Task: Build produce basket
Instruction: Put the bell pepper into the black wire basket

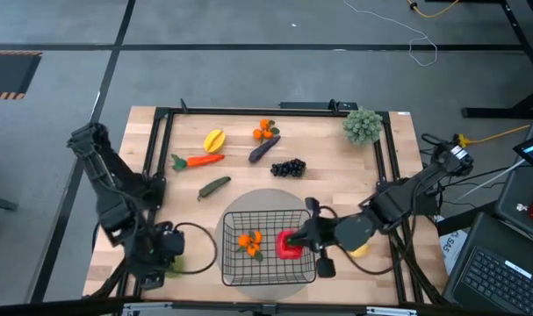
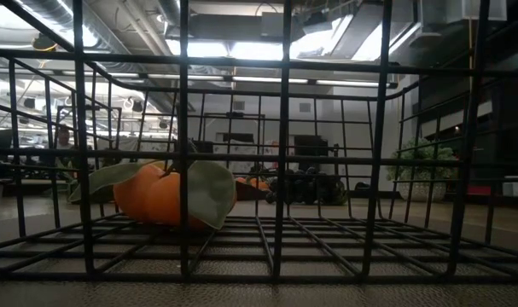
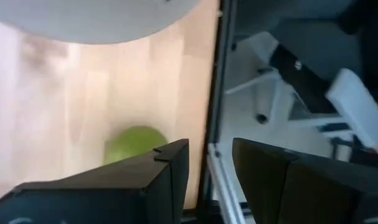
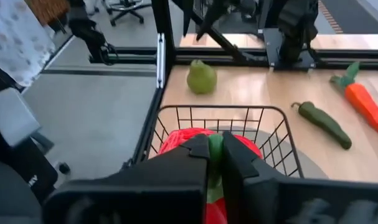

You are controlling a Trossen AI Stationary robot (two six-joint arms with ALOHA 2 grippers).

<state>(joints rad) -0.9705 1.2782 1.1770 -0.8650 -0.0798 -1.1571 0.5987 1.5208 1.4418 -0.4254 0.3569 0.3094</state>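
Note:
The black wire basket (image 1: 266, 247) stands on a grey round mat near the table's front edge. An orange with green leaves (image 1: 250, 241) lies on the basket's floor and also shows in the low view (image 2: 160, 196). My right gripper (image 1: 301, 240) is over the basket's right half, shut on a red pepper (image 1: 288, 245). The low view does not show the pepper. My left gripper (image 3: 210, 168) is open and empty at the front left, next to a green pear (image 1: 172, 263). My right gripper pinches the red pepper's green stem (image 4: 215, 144) between its two fingers, coming from the table's right side and slanting down. The red body (image 4: 176, 140) hangs below the fingers, above the inside of the basket's rim (image 4: 220, 109).
Starfruit (image 1: 213, 140), carrot (image 1: 200, 161), oranges (image 1: 265, 132), eggplant (image 1: 264, 148), grapes (image 1: 287, 168) and a green chili (image 1: 214, 186) lie on the far half of the table. A bushy ball (image 1: 363, 125) is at the far right. A yellow lemon (image 1: 361, 251) lies under my right arm.

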